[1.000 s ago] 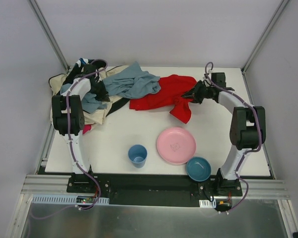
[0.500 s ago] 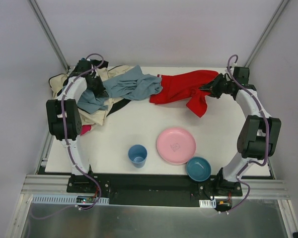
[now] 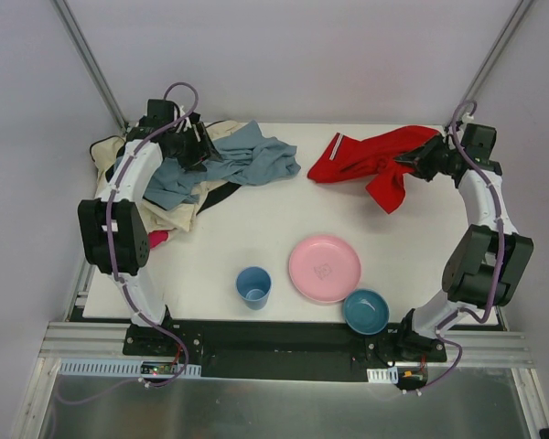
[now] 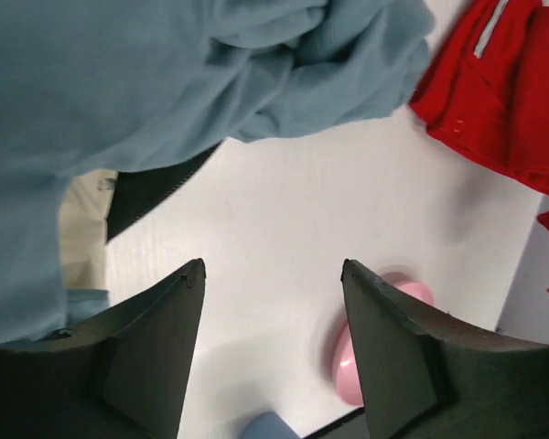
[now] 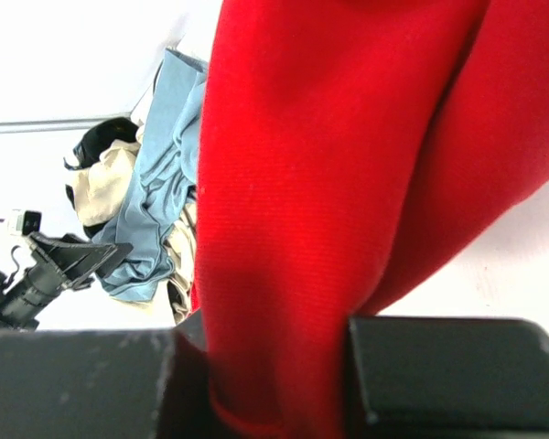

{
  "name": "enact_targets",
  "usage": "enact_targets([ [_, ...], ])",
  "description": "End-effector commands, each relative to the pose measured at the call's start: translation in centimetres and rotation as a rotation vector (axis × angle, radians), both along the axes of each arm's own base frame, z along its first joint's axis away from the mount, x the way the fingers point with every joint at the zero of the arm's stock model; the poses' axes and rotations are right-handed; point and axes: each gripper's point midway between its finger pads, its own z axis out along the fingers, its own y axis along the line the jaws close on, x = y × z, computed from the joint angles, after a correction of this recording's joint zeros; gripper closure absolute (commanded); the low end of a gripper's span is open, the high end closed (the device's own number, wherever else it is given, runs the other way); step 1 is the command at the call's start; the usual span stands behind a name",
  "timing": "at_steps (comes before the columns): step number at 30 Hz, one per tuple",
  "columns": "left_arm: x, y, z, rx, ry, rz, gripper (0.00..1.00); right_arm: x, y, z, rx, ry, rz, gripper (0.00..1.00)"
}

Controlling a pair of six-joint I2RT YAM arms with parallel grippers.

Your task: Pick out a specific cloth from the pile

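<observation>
The cloth (image 3: pixel 375 157), bright red with a short pale stripe at its left edge, hangs stretched over the table's back right, apart from the pile (image 3: pixel 169 187). My right gripper (image 3: pixel 421 165) is shut on its right part. In the right wrist view red fabric (image 5: pixel 329 165) fills the space between the jaws of that gripper (image 5: pixel 274 366). The pile lies at the back left, a grey-blue garment (image 3: pixel 247 160) on top. My left gripper (image 3: pixel 201 149) hovers over that garment. It (image 4: pixel 273 267) is open and empty, with the grey-blue garment (image 4: pixel 165 82) beyond it and the cloth (image 4: pixel 503 82) at the far right.
A pink plate (image 3: pixel 324 268) sits front of centre on the white table (image 3: pixel 256 224). A blue cup (image 3: pixel 253 285) stands to its left and a teal bowl (image 3: pixel 366 311) at its near right. Frame posts rise at both back corners.
My right gripper has dragged the red cloth rightwards, out from under the grey-blue garment and away from the pile. My left gripper has opened over the grey-blue garment.
</observation>
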Motion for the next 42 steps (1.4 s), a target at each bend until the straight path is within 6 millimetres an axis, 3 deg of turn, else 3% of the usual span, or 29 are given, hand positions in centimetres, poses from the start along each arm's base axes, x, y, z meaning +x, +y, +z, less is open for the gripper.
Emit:
enact_targets([
  [1, -1.1, -2.0, 6.9, -0.082, -0.136, -0.06, 0.31, -0.3, -1.3, 5.9, -0.037, -0.189, 0.008, 0.99],
  [4, -1.8, -3.0, 8.9, -0.131, -0.175, -0.1, 0.21, -0.5, -2.0, 5.8, -0.036, -0.186, -0.006, 0.99],
  [10, -3.1, -4.4, 11.5, -0.187, -0.239, -0.171, 0.14, -0.9, -3.2, 4.9, -0.052, -0.173, -0.034, 0.99],
  [11, -3.3, -4.7, 12.0, -0.194, -0.252, -0.185, 0.01, -0.9, -3.4, 4.7, -0.052, -0.169, -0.04, 0.99],
  [19, -4.9, -5.3, 13.9, -0.217, -0.307, -0.249, 0.01, -0.3, -5.1, 3.4, -0.038, -0.131, -0.072, 0.99],
  [35, -7.3, -5.4, 14.0, -0.216, -0.32, -0.28, 0.01, 1.7, -8.6, 6.0, -0.075, -0.154, -0.15, 0.99],
  [39, -7.8, -5.5, 13.7, -0.217, -0.313, -0.28, 0.01, 1.3, -8.9, 4.0, -0.082, -0.114, -0.16, 0.99],
  [42, -8.2, -5.4, 13.6, -0.216, -0.311, -0.279, 0.01, 0.5, -8.8, 1.0, -0.081, -0.055, -0.173, 0.99],
])
